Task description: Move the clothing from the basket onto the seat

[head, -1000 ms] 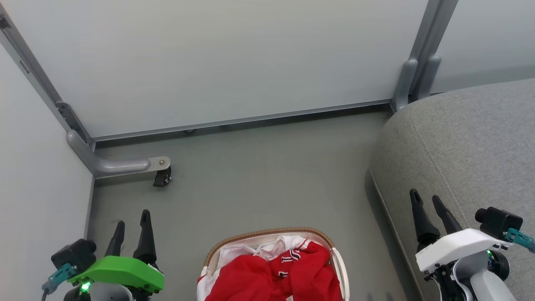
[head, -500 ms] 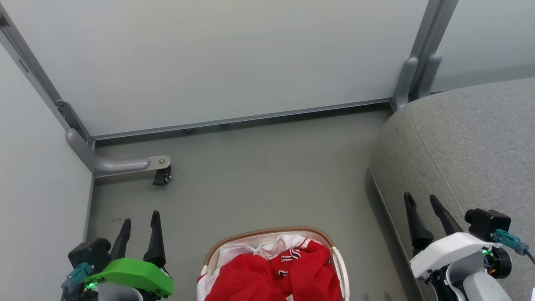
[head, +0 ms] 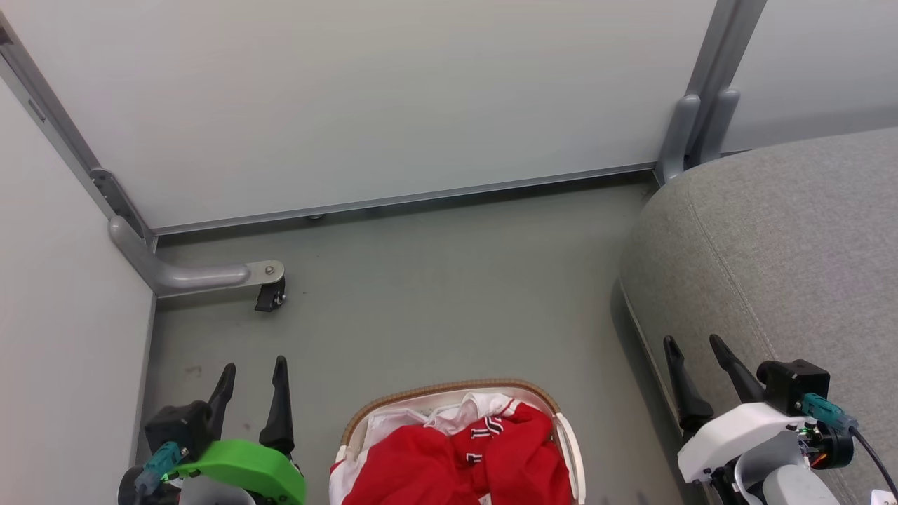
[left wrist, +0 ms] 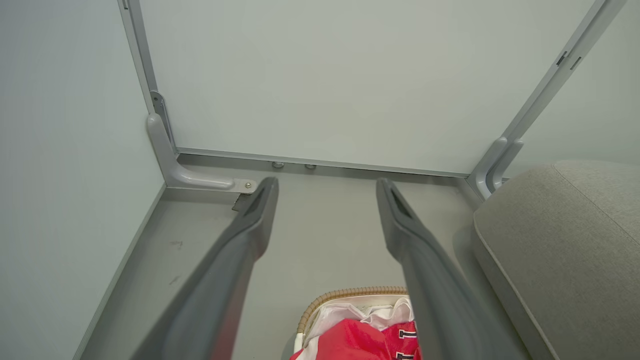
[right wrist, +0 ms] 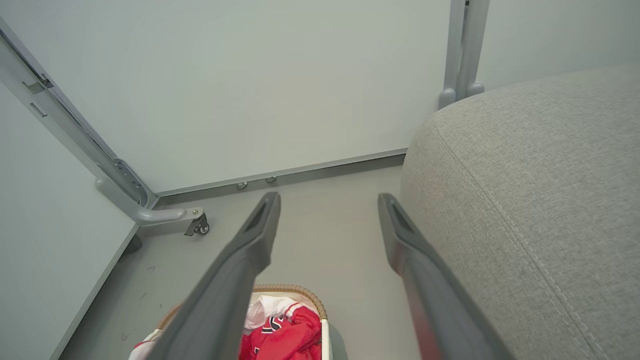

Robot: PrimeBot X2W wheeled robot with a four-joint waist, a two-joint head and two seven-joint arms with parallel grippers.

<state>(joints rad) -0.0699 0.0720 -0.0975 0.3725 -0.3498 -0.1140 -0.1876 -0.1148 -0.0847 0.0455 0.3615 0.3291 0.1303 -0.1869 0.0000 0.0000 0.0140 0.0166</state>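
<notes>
1. Head view: a grey floor (head: 435, 294) is running up to pale panel walls (head: 393, 105), with one caster foot (head: 269, 294) jutting out at the far left. One basket (head: 449, 390) is standing on the floor at the bottom middle. Its near part is cut off, so its long axis cannot be told. The clothing (head: 456, 456) is lying heaped inside it, red over white, lettering facing up; the number of garments is unclear. One seat (head: 793, 245) is sitting at the right, its front edge running from near right toward the far wall, with a strip of floor between it and the basket. The left gripper (head: 255, 363) and right gripper (head: 692, 340) are hovering on either side of the basket, jaws parted and empty, pointing toward the far wall.
2. Left wrist view: its two fingers (left wrist: 240, 250) are standing wide apart, gripping nothing. The basket and clothing are showing at the bottom edge, with the seat at the right.
3. Right wrist view: this gripper's fingers (right wrist: 245, 260) are likewise spread and empty. The basket is lying at the lower left, and the seat is rising at the right.
</notes>
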